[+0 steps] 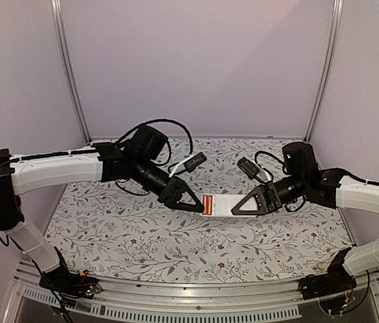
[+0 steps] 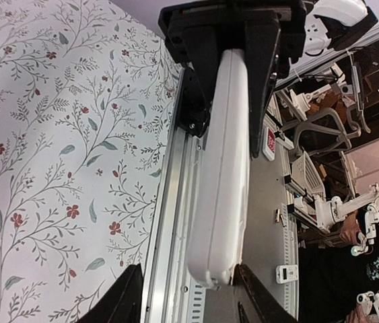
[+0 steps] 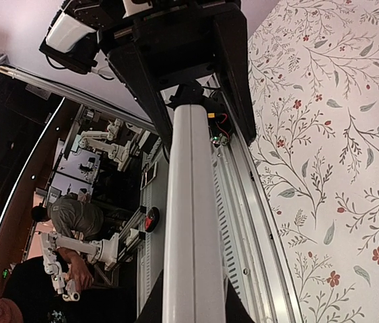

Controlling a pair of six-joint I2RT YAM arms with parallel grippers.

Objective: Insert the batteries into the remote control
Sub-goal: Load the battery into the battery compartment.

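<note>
The slim white-grey rectangular remote control (image 1: 223, 203) is held up off the floral-patterned tablecloth (image 1: 142, 235), lying roughly level between the 2 arms. In the overhead view an orange-red patch shows in the open bay at one end of the remote: the small orange-red cylindrical batteries (image 1: 207, 204) sit there. 2 can be made out side by side. No cover shows over that end.

The right gripper (image 1: 238, 208) holds the end of the remote away from the batteries. In the right wrist view its 2 black fingers press against both long sides of the white body, so this claw is clamped on the remote. The remote shows edge-on there, as a narrow white bar running straight away from the camera.

The left gripper (image 1: 196, 205) is at the battery end of the remote. In the left wrist view its 2 black fingers stand apart, astride the rounded tip of the remote's narrow white side edge. 1 finger is just beside the shell, while the other has a clear gap from it, so this claw is spread, not gripping.

The left arm's white link reaches in from the left of the remote, and its black wrist slopes down toward the battery end. The right arm comes in from the opposite side, its black wrist nearly in line with the remote. Black cables loop above both wrists.
</note>
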